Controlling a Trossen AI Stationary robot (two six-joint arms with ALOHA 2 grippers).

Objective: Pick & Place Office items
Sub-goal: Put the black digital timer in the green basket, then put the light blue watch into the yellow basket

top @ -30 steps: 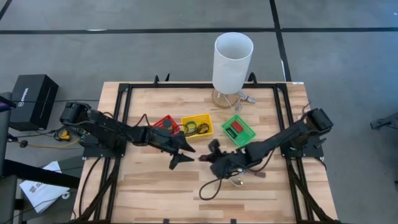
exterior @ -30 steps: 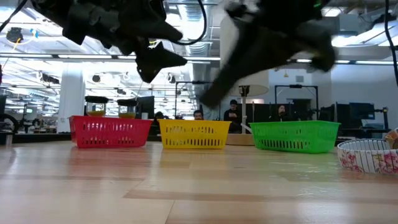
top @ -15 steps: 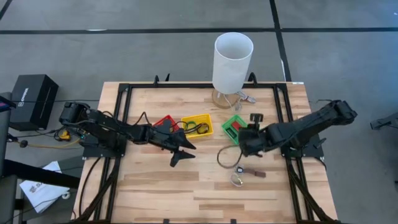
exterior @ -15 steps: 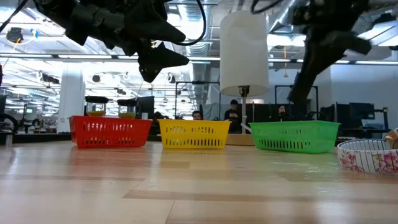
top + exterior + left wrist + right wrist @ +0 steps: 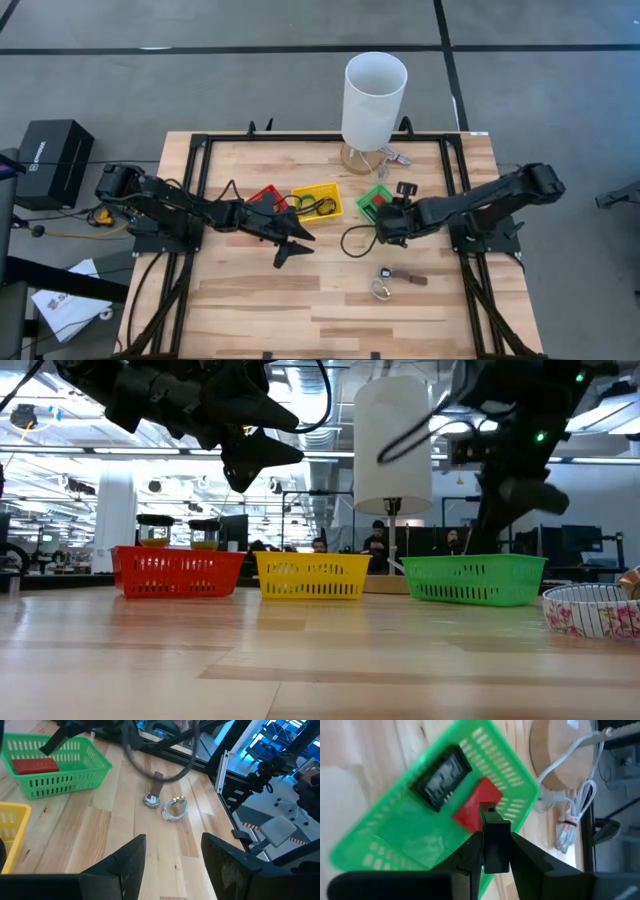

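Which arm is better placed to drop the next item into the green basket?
The right. Its gripper is shut on a small dark block directly above the green basket, which holds a red piece. The left gripper hovers open near the red basket, holding nothing.

Lighting: bright, even, overhead; ceiling strip lights [image 5: 90,452] glare in the low view. Shadows: soft, faint on the wooden table [image 5: 250,300]. Blur: green basket [image 5: 420,815] smeared at its near end in the right wrist view, perhaps motion. Background beyond the table in the left wrist view: blue-tinted, out of focus.
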